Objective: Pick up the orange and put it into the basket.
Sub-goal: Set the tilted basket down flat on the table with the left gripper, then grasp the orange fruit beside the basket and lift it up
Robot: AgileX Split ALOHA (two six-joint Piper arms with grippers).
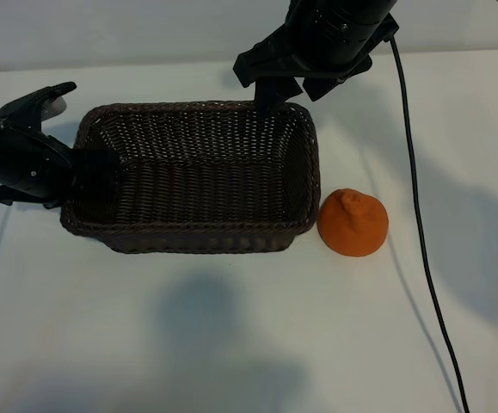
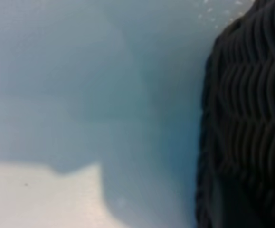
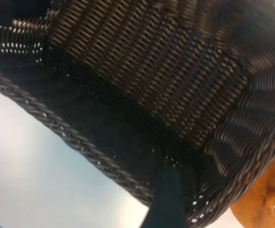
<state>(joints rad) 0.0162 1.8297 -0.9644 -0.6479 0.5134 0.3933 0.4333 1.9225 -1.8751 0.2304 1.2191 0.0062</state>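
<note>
The orange [image 1: 353, 223] lies on the white table, just off the right end of the basket [image 1: 197, 237] and about touching it; its edge also shows in the right wrist view [image 3: 270, 199]. The dark woven basket holds nothing. My right gripper [image 1: 292, 93] hangs over the basket's far rim near the right corner. Its jaws stand wide and open, and one finger [image 3: 168, 199] dips across the rim with nothing gripped. My left gripper [image 1: 70, 146] sits against the basket's left end wall [image 2: 246, 118].
The right arm's black cable [image 1: 416, 215] runs down the table to the right of the orange. Bare white table lies in front of the basket and around the orange's near side.
</note>
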